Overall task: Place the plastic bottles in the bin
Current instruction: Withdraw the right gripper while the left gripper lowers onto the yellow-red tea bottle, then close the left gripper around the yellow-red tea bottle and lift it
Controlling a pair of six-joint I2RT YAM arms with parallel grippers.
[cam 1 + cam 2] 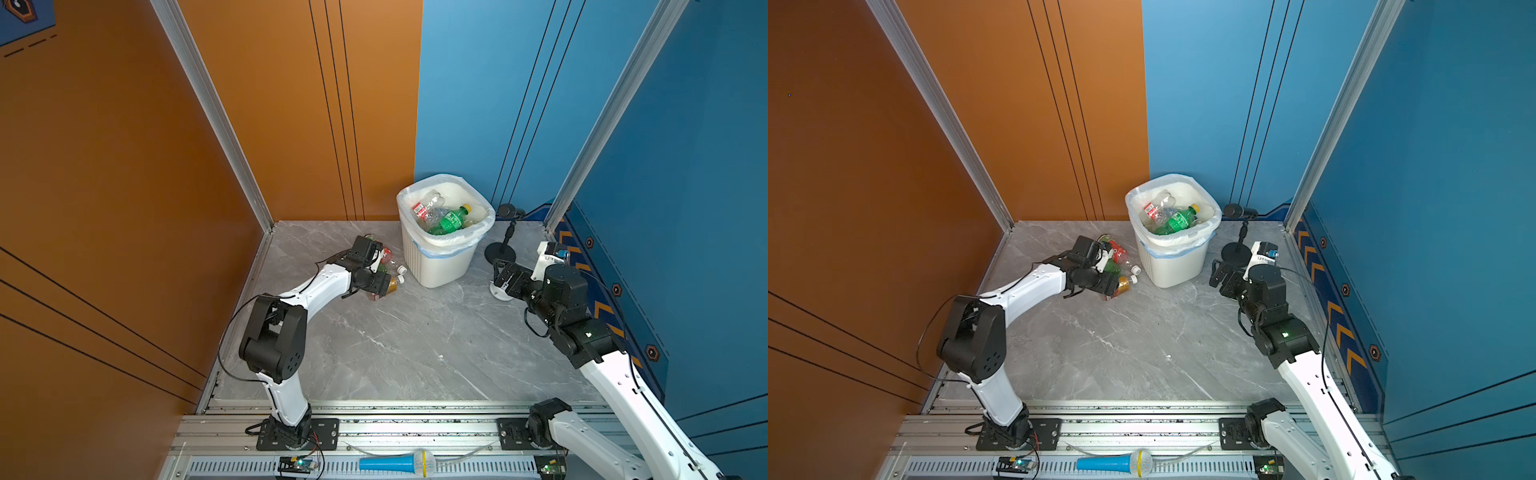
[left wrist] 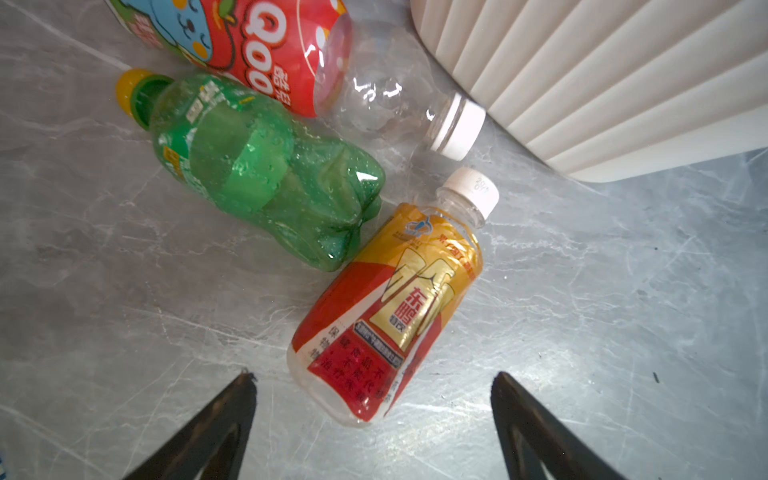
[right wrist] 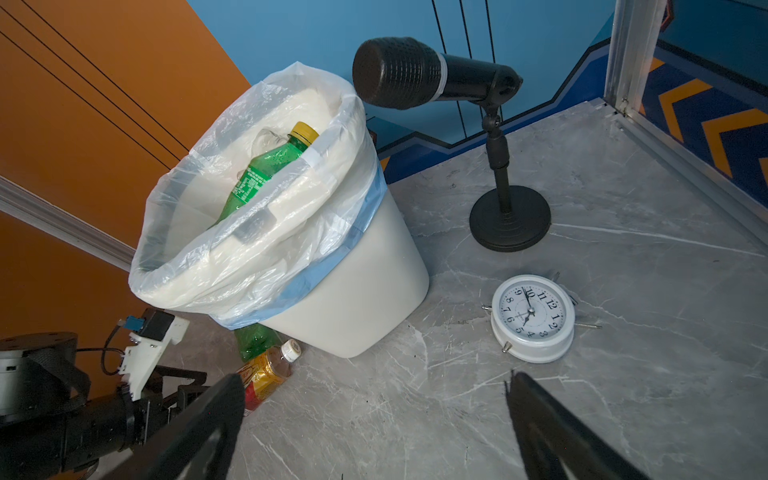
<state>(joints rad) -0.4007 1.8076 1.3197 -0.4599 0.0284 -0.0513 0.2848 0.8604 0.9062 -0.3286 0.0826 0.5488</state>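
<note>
Lying just beside the bin (image 1: 440, 266), loose plastic bottles (image 2: 266, 166) crowd our grey marble table (image 1: 395, 340); others fill the bin. Our left gripper (image 2: 374, 374) gapes around the gold-labelled bottle (image 2: 395, 299); our right gripper (image 3: 374, 374) gapes near the clock (image 3: 532, 320). We see bare tabletop toward the front rail (image 1: 395, 419).

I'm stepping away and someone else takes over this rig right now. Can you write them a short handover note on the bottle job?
Grippers: left gripper open, its fingers on either side of the base of the gold-and-red bottle, not closed on it. The right gripper is open and empty, near the white alarm clock.
Done: several bottles are in the bin, with a green yellow-capped bottle on top.
To do: at least three lie on the table beside the bin: the gold-and-red bottle, a green bottle and a clear red-labelled bottle. The left arm may hide more.
</note>
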